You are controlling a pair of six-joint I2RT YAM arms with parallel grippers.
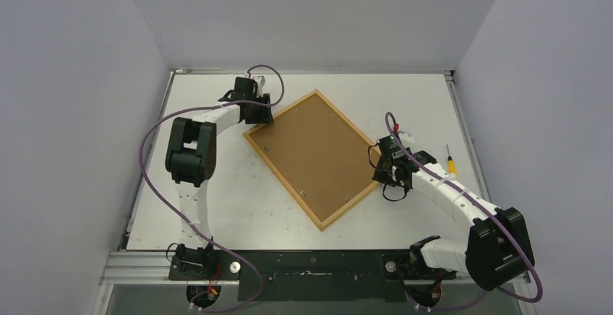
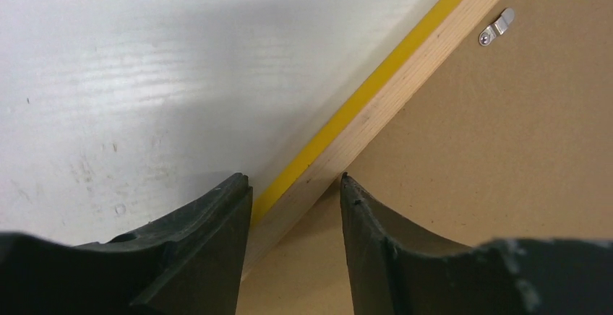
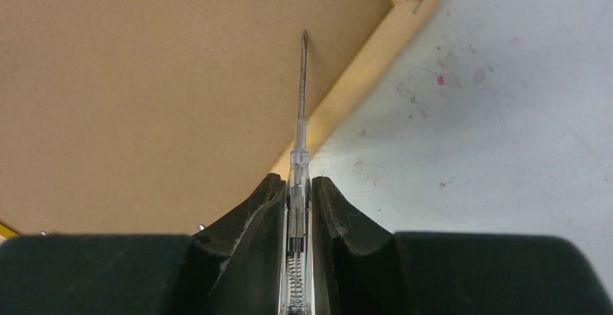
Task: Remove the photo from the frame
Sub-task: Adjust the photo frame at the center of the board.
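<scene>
Noted frame [image 1: 314,156] face-down, fibreboard backing up, skewed across tabletop [image 1: 217,206], left end effector [image 2: 295,178] astride its far-left rim with jaws apart, right end effector [image 3: 296,179] clamped on clear-handled tool [image 3: 303,69], tip over backing near right rim.

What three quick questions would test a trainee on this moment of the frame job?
1. True or false: the frame lies with its yellow front facing up.
2. The right gripper holds: A) a metal tab, B) a clear-handled screwdriver, C) nothing.
3. What sits between the fingers of the left gripper?
Key: 1 false, the brown backing faces up. 2 B. 3 The frame's wood rim.
</scene>
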